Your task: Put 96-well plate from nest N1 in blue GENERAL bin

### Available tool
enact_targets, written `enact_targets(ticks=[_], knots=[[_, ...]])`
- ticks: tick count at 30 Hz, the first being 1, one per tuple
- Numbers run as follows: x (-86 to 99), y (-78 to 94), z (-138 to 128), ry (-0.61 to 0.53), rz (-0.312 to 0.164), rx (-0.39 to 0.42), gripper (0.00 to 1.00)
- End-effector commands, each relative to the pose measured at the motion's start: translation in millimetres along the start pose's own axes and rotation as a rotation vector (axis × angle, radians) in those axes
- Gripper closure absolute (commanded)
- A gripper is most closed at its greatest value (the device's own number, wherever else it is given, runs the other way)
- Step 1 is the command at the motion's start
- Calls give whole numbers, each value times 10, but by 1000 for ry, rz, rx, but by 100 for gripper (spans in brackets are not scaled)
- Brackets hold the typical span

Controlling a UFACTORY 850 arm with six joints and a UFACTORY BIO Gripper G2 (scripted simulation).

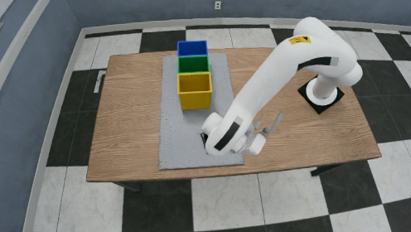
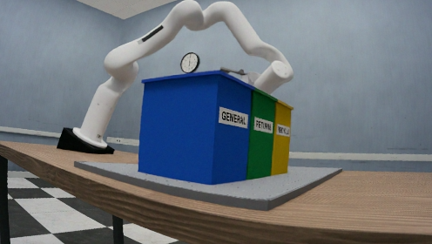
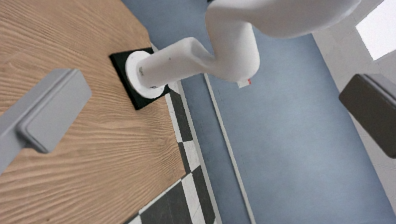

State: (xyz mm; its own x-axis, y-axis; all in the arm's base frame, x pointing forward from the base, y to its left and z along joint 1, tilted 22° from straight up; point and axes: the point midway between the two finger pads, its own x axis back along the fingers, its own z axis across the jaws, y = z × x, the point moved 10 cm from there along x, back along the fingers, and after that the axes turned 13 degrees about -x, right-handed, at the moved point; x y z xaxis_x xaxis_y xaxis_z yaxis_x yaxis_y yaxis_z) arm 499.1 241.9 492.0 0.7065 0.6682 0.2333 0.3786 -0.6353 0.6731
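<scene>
Three open-topped bins stood upright in a row, and the hand (image 1: 268, 120) (image 2: 232, 70) (image 3: 216, 112) was released, its fingers spread wide with nothing between them. Where the 96-well plate lay relative to the hand, I could not tell; neither it nor its nest could be made out. A small dark piece (image 1: 203, 139) showed beside the arm's wrist in the top view (too covered to name).

The hand was turned sideways, facing the arm's base (image 1: 320, 108) (image 2: 67, 139) (image 3: 137, 102). The blue bin (image 1: 192, 41) (image 2: 178, 126), labelled GENERAL, was the farthest of the row from the hand, with the green bin (image 1: 194, 64) (image 2: 261, 148) in the middle and the yellow bin (image 1: 195, 100) (image 2: 282, 148) nearest.

The bins were boxy, with flat walls, squared corners and projecting rims. They stood on a grey board (image 1: 171, 137) (image 2: 300, 185), a thin slab dotted with little holes, on a worktop (image 1: 132, 112) (image 2: 370, 209) (image 3: 110, 170) of brown, wavy wood grain. The arm (image 1: 265, 83) (image 2: 235, 30) (image 3: 232, 45) was smooth, white and rounded, while the hand's grey finger pads were blocky with bevelled edges.
</scene>
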Motion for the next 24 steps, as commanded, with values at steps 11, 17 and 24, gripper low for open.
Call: enact_targets(ticks=[11,17,24], knots=[[4,9,-9,2,1,-1,0],[4,9,-9,2,1,-1,0],[-94,87,117,95,51,-53,63]])
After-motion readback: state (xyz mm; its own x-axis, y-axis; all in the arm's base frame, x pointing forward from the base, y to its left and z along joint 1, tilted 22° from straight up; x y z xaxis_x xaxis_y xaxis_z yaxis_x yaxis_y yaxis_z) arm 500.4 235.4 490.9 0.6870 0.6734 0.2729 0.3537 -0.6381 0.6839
